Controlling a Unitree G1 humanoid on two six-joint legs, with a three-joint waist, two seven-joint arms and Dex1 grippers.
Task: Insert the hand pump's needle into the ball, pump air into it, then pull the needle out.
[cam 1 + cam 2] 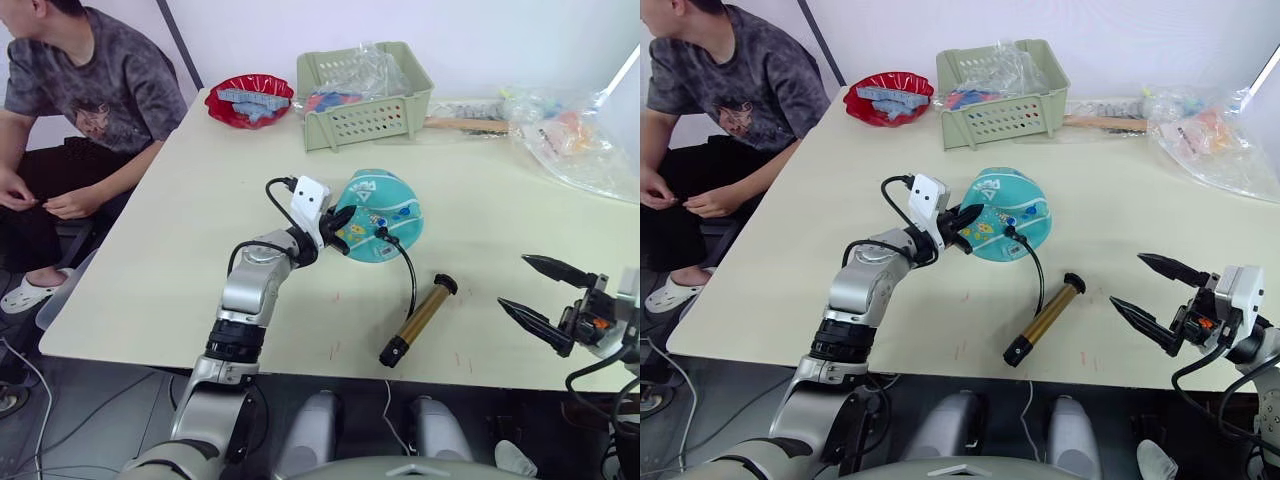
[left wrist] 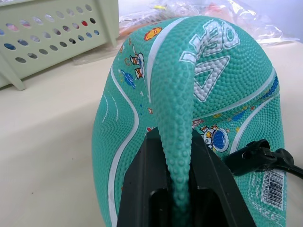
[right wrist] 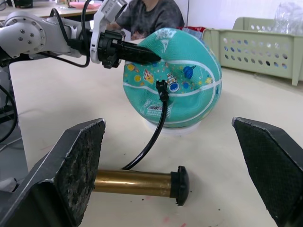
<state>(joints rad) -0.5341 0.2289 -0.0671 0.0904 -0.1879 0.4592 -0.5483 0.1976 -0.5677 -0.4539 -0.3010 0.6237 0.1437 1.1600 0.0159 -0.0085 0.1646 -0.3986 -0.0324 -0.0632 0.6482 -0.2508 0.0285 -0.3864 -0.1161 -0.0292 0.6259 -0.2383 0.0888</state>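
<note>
**Left end effector pinches the ball, right one hangs open**

Left end effector [image 1: 335,226] is clamped on a raised fold of the ball [image 1: 385,215]; the left wrist view shows the teal rubber pinched between its two black fingers [image 2: 142,189]. The ball, visibly soft and dented, sits near the middle of the surface [image 1: 180,250], on a small pale ring.

The needle [image 3: 162,89] is plugged into the ball's near side by its black fitting; the metal pin itself is hidden. From it the thin black hose [image 1: 410,275] curves down to the hand pump [image 1: 418,320], which lies flat on the surface just in front of the ball, nothing touching it.

The right end effector [image 1: 535,292] hovers at the near right edge of the surface, well apart from the pump, its fingers spread wide and holding nothing.

A person [image 1: 85,90] sits at the left side. A green basket [image 1: 365,95], a red bowl [image 1: 250,100] and plastic bags [image 1: 575,135] line the far edge.
</note>
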